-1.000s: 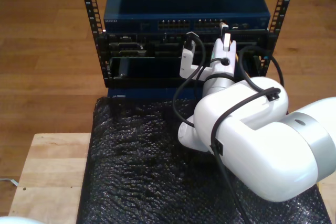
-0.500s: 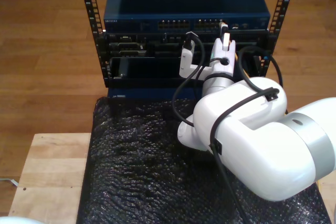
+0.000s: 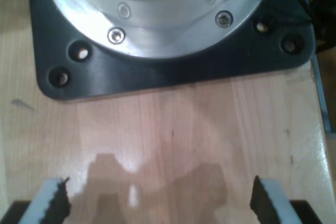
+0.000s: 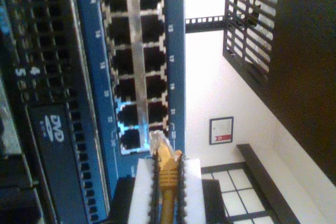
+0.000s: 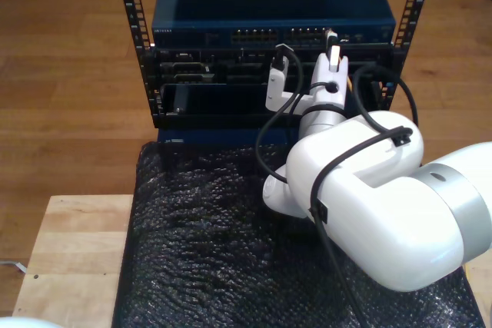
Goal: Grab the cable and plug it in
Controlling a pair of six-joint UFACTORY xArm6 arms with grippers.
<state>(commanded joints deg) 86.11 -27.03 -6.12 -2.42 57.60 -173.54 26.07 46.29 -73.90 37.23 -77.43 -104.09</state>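
Note:
The cable (image 4: 168,182) is yellow-orange, and my second gripper (image 4: 167,179) is shut on it just behind its plug. The small clear plug (image 4: 157,142) points at the end of the port block (image 4: 137,66) on the blue switch. It lies right at the last ports, and I cannot tell whether it is inside one. In the exterior view my second gripper (image 5: 332,42) reaches up to the switch's port row (image 5: 307,35), towards that view's right. My first gripper (image 3: 160,203) is open over bare wood, with nothing between its fingers.
The blue switch (image 5: 269,5) sits on top of a black rack with perforated posts (image 5: 131,5). More units with a DVD drive (image 4: 52,129) sit below it. A black bubble-wrap mat (image 5: 207,243) covers the wooden table (image 5: 73,251). A black base plate (image 3: 173,77) lies ahead of my first gripper.
My second gripper has moved forward with the cable, closer to the switch's port row. The arm's wrist has followed it.

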